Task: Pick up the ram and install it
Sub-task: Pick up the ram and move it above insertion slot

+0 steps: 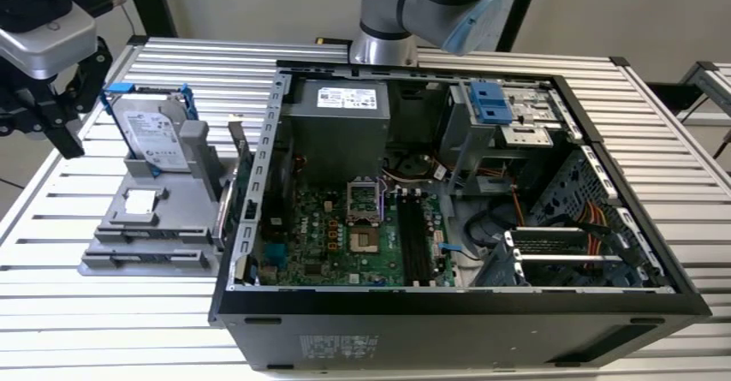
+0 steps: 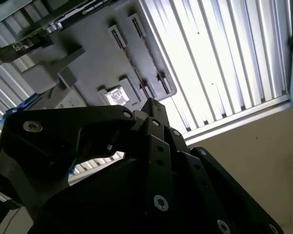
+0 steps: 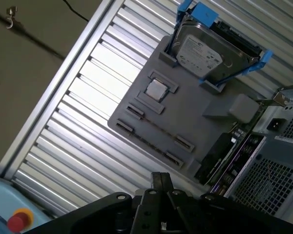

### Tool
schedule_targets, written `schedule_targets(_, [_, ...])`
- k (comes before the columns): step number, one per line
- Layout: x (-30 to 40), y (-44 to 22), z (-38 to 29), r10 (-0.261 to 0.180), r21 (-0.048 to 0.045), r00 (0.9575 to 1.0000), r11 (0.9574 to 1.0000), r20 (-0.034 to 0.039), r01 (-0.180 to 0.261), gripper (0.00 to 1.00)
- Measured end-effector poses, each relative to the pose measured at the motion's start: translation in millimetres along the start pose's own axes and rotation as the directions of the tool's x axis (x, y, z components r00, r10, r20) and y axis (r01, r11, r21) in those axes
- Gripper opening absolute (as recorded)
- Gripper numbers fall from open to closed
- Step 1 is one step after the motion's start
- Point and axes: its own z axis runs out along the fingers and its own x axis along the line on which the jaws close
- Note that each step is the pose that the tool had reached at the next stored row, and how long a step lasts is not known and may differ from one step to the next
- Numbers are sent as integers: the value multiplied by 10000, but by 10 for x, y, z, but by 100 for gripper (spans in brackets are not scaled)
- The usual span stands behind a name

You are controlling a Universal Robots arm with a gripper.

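Observation:
My gripper (image 1: 46, 134) hangs at the exterior view's far left, above the table's edge and left of the grey holder (image 1: 137, 227). Its black fingers (image 1: 68, 128) are together with nothing between them, so it is closed. Both wrist views look past its black linkage (image 2: 136, 161) down onto the holder (image 3: 185, 117). I cannot pick out the ram; the holder's two long narrow grooves (image 3: 154, 139) show just a thin dark line. The motherboard's long black slots (image 1: 415, 242) lie inside the open computer case (image 1: 457, 300), well to the exterior view's right of the gripper.
A silver hard drive in a blue frame (image 1: 154, 133) stands upright at the back of the holder. A dark card with a metal bracket (image 3: 224, 156) stands on edge between holder and case. The arm's base (image 1: 383, 43) rises behind the case. Ribbed aluminium table (image 1: 92, 330) surrounds everything.

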Motion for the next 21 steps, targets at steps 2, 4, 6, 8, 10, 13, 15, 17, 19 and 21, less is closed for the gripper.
schedule_targets(2, [0,0,0,-77,1,10000,10000,-3,77,0])
schedule_targets(4, [0,0,0,-152,1,9999,9999,-6,152,0])
schedule_targets(6, [0,0,0,-229,2,9997,9997,-10,229,0])
schedule_targets(8, [0,0,0,-299,3,9996,9996,-14,299,0])
schedule_targets(10, [0,0,0,-366,5,9993,9993,-19,367,0])
schedule_targets(13, [0,0,0,-471,8,9989,9989,-25,471,0])
schedule_targets(15, [0,0,0,-544,10,9985,9985,-30,544,0])
schedule_targets(17, [1,1,0,-614,12,9981,9981,-35,614,0])
schedule_targets(19, [0,1,0,-696,17,9976,9976,-41,697,0])
schedule_targets(21, [0,0,0,-787,20,9969,9969,-48,787,0])
